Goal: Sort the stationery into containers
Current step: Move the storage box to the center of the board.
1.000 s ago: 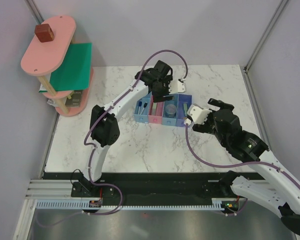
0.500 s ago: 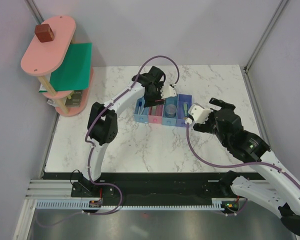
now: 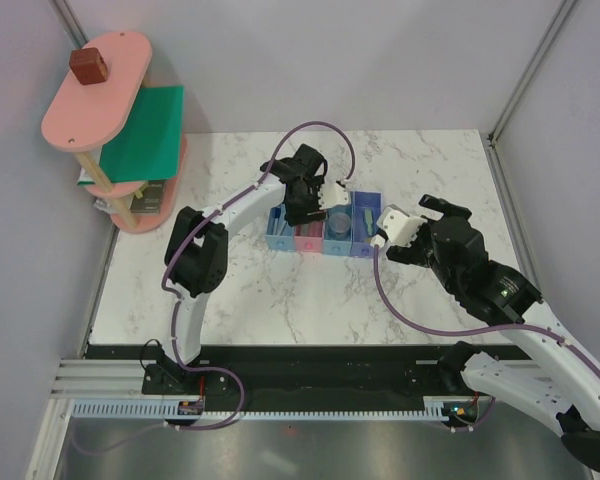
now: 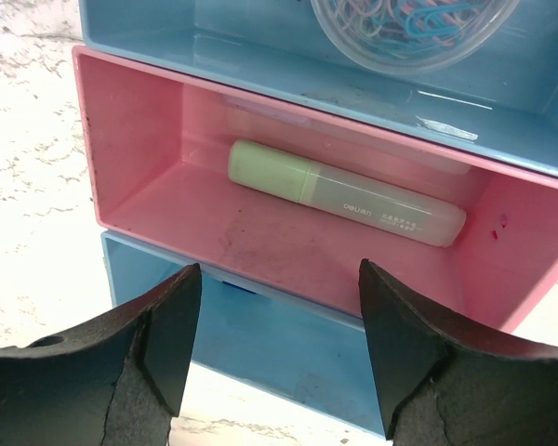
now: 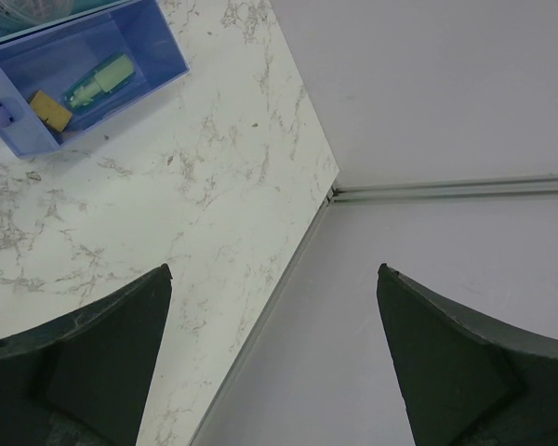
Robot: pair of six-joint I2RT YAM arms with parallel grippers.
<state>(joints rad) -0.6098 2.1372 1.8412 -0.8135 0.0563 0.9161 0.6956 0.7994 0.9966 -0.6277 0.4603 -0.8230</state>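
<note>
Left claw (image 4: 279, 279) open, empty, over pink bin (image 4: 130, 177) with mint-green piece (image 4: 335, 190); right claw (image 5: 274, 279) wide, empty. Sorting looks nearly done.

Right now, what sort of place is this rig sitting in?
Probably a lab test cell, not a real office: plain panel walls box in a marble-look table, and the props look staged: a row of small bins and a tiered shelf.

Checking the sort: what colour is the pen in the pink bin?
Pen: pale green cap, frosted whitish barrel; best in left wrist view.
</note>
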